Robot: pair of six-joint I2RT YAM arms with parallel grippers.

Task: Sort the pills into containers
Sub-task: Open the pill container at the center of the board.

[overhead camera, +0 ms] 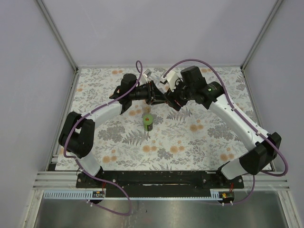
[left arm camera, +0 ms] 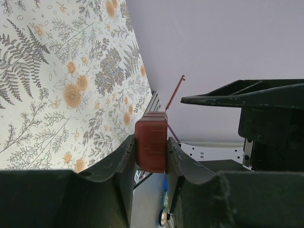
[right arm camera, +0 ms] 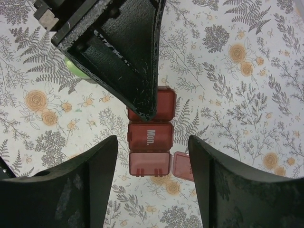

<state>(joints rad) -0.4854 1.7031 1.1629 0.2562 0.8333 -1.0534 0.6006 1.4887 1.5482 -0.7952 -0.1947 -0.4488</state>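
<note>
My left gripper (left arm camera: 151, 142) is shut on one end of the dark-red pill box (left arm camera: 151, 145), holding it above the flowered cloth. Seen from the right wrist, the pill box (right arm camera: 149, 135) has a closed "Mon." compartment, and its end compartment is open with the lid (right arm camera: 183, 166) swung to the right. My right gripper (right arm camera: 152, 145) hovers open over that open end, one finger on each side, touching nothing. From above, both grippers meet at the back centre, left gripper (overhead camera: 151, 92) and right gripper (overhead camera: 168, 99). The green bottle (overhead camera: 148, 122) stands upright just in front of them. No pills are visible.
The flowered cloth (overhead camera: 190, 137) covers the table. Metal frame rails (overhead camera: 64, 118) and pale walls close in the sides and back. In the right wrist view, the green bottle (right arm camera: 76, 70) peeks out behind the left gripper's finger (right arm camera: 123, 57).
</note>
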